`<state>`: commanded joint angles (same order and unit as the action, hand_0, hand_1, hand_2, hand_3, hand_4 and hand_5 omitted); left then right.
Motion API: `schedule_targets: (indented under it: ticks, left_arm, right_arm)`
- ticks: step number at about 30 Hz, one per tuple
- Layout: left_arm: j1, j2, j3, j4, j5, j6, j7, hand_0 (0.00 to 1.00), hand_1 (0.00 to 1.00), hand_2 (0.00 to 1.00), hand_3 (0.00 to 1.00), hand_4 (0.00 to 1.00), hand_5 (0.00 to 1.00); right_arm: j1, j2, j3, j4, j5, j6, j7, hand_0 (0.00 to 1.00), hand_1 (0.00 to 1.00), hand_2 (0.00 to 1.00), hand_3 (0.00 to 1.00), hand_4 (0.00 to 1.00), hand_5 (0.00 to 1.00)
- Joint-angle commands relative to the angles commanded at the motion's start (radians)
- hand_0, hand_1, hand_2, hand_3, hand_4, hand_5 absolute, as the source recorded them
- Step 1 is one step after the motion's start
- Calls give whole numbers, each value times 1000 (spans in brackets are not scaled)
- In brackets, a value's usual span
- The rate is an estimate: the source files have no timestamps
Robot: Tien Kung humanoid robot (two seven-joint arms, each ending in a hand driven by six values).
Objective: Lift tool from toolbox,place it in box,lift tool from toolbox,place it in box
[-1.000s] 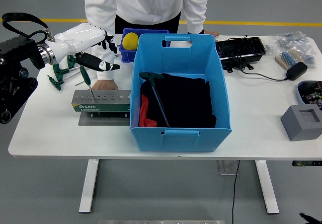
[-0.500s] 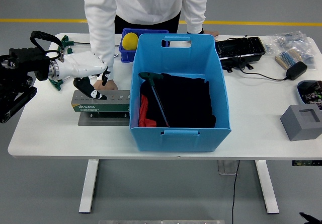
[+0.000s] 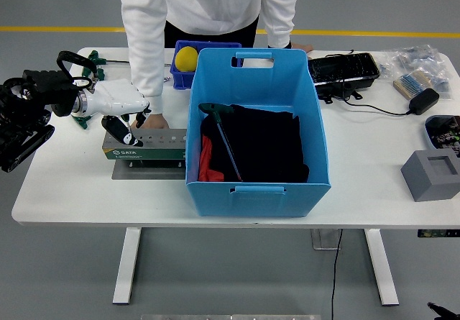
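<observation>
A: The tool, green-handled, is already lying in the blue box, on the dark cloth. Beside the box, a second one is being reached for.

B: What is being changed there?

A: The left hand, raised a second ago, is now being lowered onto the toolbox, just left of the box. Whether anything is being gripped cannot be told. The toolbox is being steadied by the person's hand.

B: And the surroundings?

A: The box is being carried by a white table; grey floor with a yellow line is being shown behind.
</observation>
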<state>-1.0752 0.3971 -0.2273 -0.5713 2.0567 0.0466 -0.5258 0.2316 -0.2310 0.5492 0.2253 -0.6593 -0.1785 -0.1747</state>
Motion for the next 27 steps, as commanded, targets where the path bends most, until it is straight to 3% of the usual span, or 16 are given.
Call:
schedule_targets:
  ticks: [27]
  left_arm:
    - [-14, -9, 45, 40, 14, -8, 17, 471, 442, 406, 303, 822, 585]
  right_arm:
    - [-8, 2, 5, 0, -6, -1, -2, 617, 597, 668, 541, 774, 653]
